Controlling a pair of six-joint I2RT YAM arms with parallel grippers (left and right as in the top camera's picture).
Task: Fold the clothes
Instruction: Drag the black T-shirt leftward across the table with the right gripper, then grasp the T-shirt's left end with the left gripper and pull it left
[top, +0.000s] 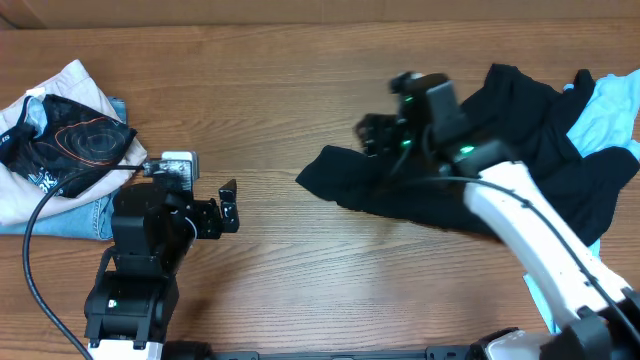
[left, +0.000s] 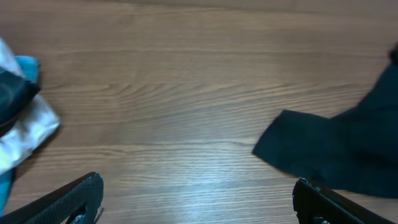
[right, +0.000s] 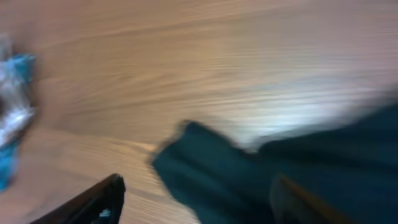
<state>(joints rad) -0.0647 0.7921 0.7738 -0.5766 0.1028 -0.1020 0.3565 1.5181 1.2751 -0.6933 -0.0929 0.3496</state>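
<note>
The plain black T-shirt (top: 560, 165) lies crumpled on the right half of the wooden table, with one sleeve or corner reaching left toward the middle. It also shows in the left wrist view (left: 339, 149) and, blurred, in the right wrist view (right: 348, 149). My right gripper (top: 372, 130) is open and empty, hovering over the shirt's left edge, with its fingers spread wide (right: 198, 190). My left gripper (top: 228, 205) is open and empty over bare wood, well left of the shirt (left: 198, 190).
A pile lies at the far left: a black garment with an orange-and-white swirl print (top: 75, 140), a beige garment (top: 60, 90) and jeans (top: 70, 220). A light blue garment (top: 612, 110) lies at the right edge under the shirt. A black cable (top: 32, 250) runs by the left arm.
</note>
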